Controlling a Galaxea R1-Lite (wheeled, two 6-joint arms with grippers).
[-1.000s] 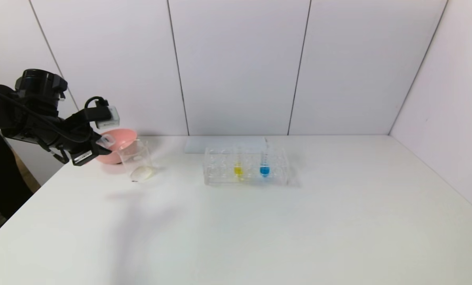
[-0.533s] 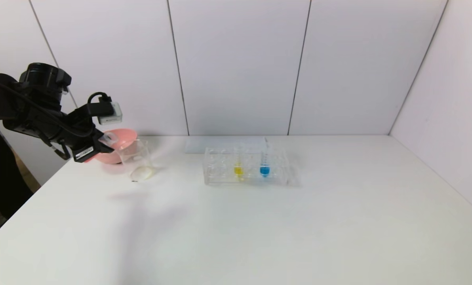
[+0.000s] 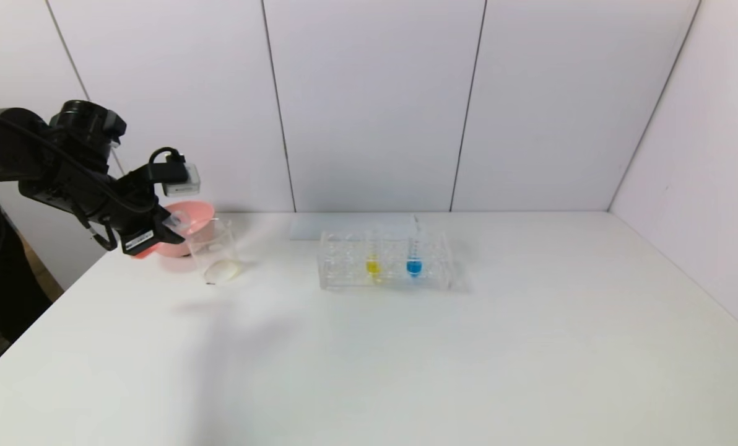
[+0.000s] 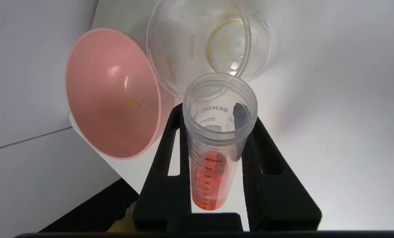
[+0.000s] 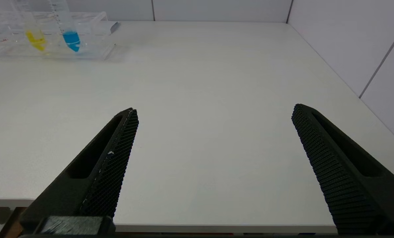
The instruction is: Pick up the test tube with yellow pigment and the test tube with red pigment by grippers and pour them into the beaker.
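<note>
Red-pigment test tube (image 4: 216, 145) sits pinched in your left gripper (image 4: 216, 138), mouth tipped toward the beaker (image 3: 214, 251) beside the pink bowl (image 3: 186, 226). Your right gripper (image 5: 213, 145) hangs spread near the table edge. Farther off, the yellow tube (image 3: 373, 257) seems upright in the rack (image 3: 384, 260).

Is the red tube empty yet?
Not empty. The test tube with red pigment, held in the left claw, has orange-red liquid pooled at its base; its mouth points toward the beaker.

Left gripper (image 4: 216, 158) raised at far left, jaws clamped, right gripper (image 5: 213, 132) raised, jaws spread wide
</note>
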